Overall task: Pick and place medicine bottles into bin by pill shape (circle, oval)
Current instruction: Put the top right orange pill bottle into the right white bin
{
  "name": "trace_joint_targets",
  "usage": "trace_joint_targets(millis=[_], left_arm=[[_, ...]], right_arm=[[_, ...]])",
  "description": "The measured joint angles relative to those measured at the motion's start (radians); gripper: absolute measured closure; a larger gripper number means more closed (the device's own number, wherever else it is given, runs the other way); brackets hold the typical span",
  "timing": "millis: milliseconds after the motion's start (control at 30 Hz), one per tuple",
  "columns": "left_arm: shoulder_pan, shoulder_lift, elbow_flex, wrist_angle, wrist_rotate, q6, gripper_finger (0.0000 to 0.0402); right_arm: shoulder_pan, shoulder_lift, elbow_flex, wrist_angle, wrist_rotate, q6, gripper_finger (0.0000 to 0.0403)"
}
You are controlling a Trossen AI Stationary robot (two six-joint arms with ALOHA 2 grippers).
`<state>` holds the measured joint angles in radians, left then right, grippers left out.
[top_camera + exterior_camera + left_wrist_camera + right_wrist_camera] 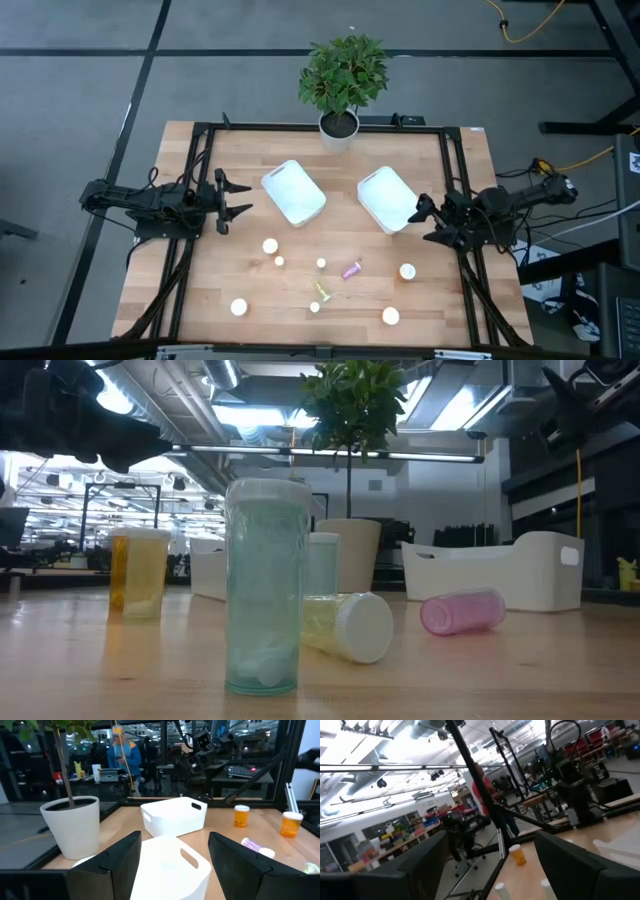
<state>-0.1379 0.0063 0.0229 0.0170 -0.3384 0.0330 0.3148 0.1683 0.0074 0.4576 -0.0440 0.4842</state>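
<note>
Several small white-capped medicine bottles stand or lie on the near half of the wooden table, among them a teal one (263, 585) and an orange one (140, 572), both upright. A purple one (352, 268) and a yellow-green one (321, 292) lie on their sides. Two white bins (293, 192) (388, 199) sit on the table's far half. My left gripper (243, 198) hovers open at the left edge, facing the left bin (170, 870). My right gripper (425, 222) hovers open at the right edge beside the right bin, tipped slightly upward (490, 845). Neither touches anything.
A potted plant (343, 75) stands in a white pot (339, 125) at the middle of the table's far edge. A black frame (200, 130) runs around the tabletop. Bare wood lies between the bins and the bottles. People show in the room beyond (122, 752).
</note>
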Motion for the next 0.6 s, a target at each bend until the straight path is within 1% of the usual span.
trace_joint_targets(millis=[100,167,233,400,533,600], left_arm=[[0.000,0.000,0.000,0.000,0.000,0.005,0.0176],[0.000,0.000,0.000,0.000,0.000,-0.002,0.0176],[0.000,0.000,0.000,0.000,0.000,-0.004,0.0176],[0.000,0.000,0.000,0.000,0.000,-0.006,0.0176],[0.000,0.000,0.000,0.000,0.000,-0.063,0.0176],[0.000,0.000,0.000,0.000,0.010,-0.099,0.0176]], right_arm=[[0.016,0.066,0.014,0.030,0.007,-0.012,0.0102],[0.032,0.118,0.039,0.030,0.034,-0.017,0.0102],[0.050,0.184,0.073,0.031,0.065,-0.025,0.0102],[0.092,0.378,0.165,0.029,0.077,-0.072,0.0102],[0.116,0.513,0.239,0.029,0.082,-0.073,0.0102],[0.127,0.570,0.272,0.028,0.103,-0.068,0.0102]])
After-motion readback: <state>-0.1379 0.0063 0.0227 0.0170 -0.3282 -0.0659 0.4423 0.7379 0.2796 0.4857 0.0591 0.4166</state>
